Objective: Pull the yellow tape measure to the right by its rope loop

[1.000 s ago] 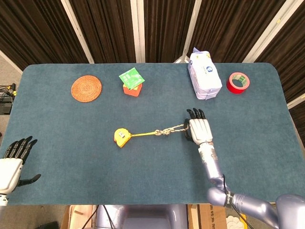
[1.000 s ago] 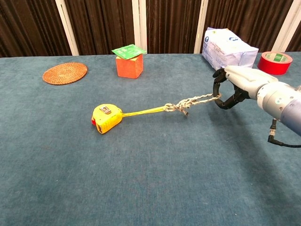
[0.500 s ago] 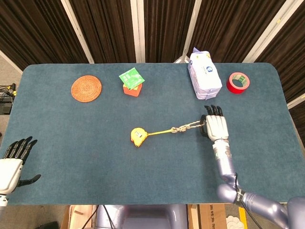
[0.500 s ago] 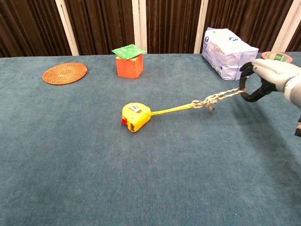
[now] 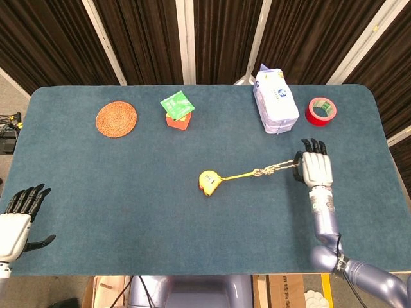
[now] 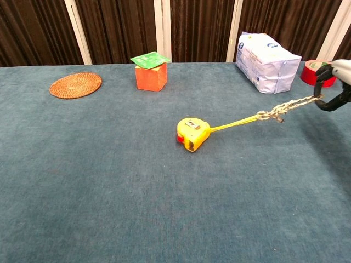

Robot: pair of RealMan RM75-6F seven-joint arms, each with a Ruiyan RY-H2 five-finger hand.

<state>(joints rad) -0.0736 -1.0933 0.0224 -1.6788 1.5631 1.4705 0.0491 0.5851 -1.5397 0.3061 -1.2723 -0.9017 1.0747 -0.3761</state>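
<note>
The yellow tape measure (image 5: 209,181) (image 6: 192,133) lies near the middle of the blue table. A yellow strap and knotted rope loop (image 5: 273,169) (image 6: 281,110) run from it up to the right, pulled taut. My right hand (image 5: 314,169) (image 6: 336,85) holds the far end of the rope with its fingers curled through the loop; in the chest view it shows only at the right edge. My left hand (image 5: 16,221) hovers at the table's front left corner, fingers apart and holding nothing, far from the tape measure.
A white packet (image 5: 275,101) (image 6: 266,55) and a red tape roll (image 5: 320,111) (image 6: 312,71) lie at the back right, beyond my right hand. An orange block with a green card (image 5: 178,110) (image 6: 151,72) and a woven coaster (image 5: 116,119) (image 6: 75,85) sit at the back left.
My right hand has moved steadily right with the rope, dragging the tape measure from left of centre to the middle. The left hand has stayed still.
</note>
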